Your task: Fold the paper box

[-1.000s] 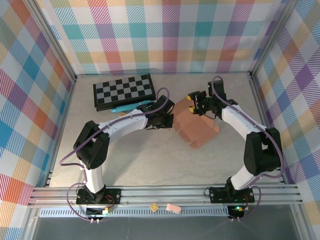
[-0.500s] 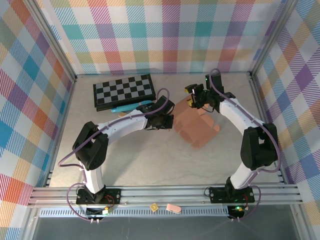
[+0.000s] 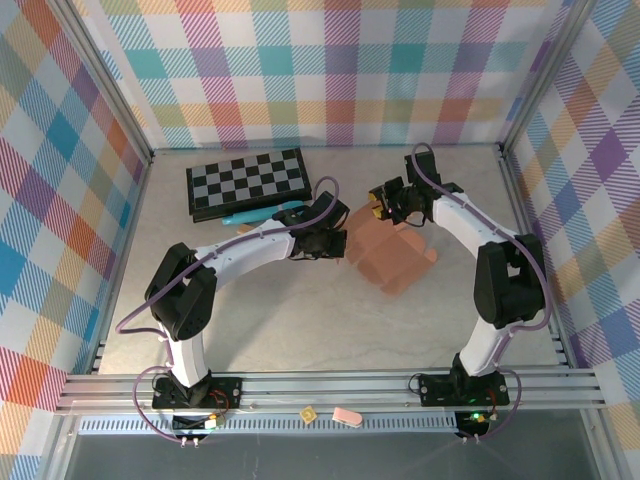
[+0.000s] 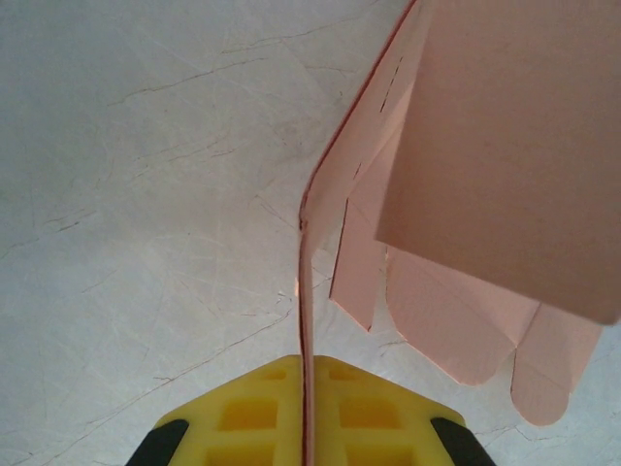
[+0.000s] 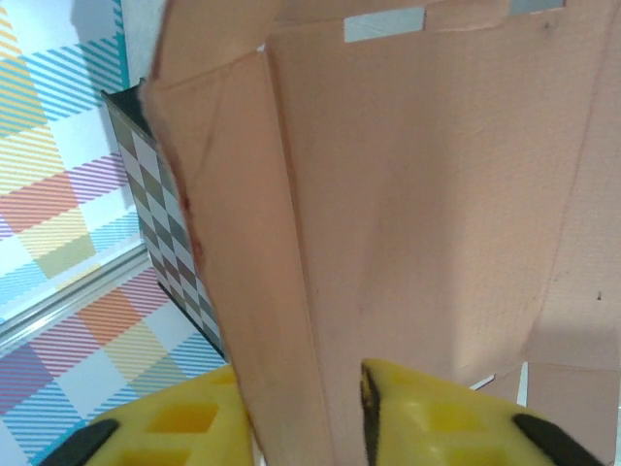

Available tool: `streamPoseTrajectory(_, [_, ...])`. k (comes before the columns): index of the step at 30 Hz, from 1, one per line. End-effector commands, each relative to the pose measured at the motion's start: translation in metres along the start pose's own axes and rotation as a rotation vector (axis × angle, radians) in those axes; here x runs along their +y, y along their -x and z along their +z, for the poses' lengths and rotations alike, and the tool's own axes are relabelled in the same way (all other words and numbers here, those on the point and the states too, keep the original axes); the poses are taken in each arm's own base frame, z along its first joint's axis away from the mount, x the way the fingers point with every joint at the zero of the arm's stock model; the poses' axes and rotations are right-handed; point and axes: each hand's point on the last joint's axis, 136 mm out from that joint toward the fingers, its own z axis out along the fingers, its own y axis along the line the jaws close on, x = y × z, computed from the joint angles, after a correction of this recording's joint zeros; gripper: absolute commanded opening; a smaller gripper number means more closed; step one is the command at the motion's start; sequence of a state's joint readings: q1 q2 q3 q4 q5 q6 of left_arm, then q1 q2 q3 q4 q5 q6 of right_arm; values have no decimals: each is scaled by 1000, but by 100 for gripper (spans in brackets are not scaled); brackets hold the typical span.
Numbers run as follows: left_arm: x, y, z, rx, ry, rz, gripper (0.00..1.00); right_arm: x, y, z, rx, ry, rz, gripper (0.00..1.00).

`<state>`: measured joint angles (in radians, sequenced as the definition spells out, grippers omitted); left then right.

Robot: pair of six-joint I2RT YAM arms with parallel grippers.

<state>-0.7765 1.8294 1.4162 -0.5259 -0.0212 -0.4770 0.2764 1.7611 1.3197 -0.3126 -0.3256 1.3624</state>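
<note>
The salmon-orange paper box lies partly unfolded on the table between my two arms. My left gripper is at its left edge. In the left wrist view its yellow fingers are shut on a thin upright flap seen edge-on, with the rest of the box to the right. My right gripper is at the box's far corner. In the right wrist view a raised, creased flap stands between its two yellow fingers, which are still closing on it.
A black-and-grey chessboard lies at the back left, with teal sticks along its near edge. It also appears behind the flap as the chessboard. A small tan block and a pink piece rest on the front rail.
My right gripper shifted a little towards the back left at the box's far corner, and its jaws narrowed around the flap. The left arm has stayed still.
</note>
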Motion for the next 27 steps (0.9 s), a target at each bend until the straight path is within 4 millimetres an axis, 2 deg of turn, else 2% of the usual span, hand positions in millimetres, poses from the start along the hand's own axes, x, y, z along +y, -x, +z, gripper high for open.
streamPoseTrajectory(1, [-2,2,-13,-18,6,31,0,6,-4,-3,10,1,-17,26])
streamPoseTrajectory(9, [-1,2,-14,-20,8,40,0,2,-2,3,-1,24,-6,15])
streamPoseTrajectory(13, [1,2,-17,-26,19,34,0,2,0,1,-18,32,7,1])
streamPoseTrajectory(16, [-1,9,-30,-51,-4,-7,16,-1,3,-2,-44,50,41,0])
streamPoseTrajectory(18, [-6,18,-47,-84,-53,-59,26,-4,4,-4,-55,50,91,0])
streamPoseTrajectory(21, [-8,21,-65,-95,-137,-160,37,-8,5,-6,-76,41,163,0])
streamPoseTrajectory(24, [2,19,-71,-80,-235,-318,40,-12,7,-10,-99,35,252,0])
streamPoseTrajectory(27, [14,10,-66,-44,-313,-463,36,-10,9,-16,-120,32,307,0])
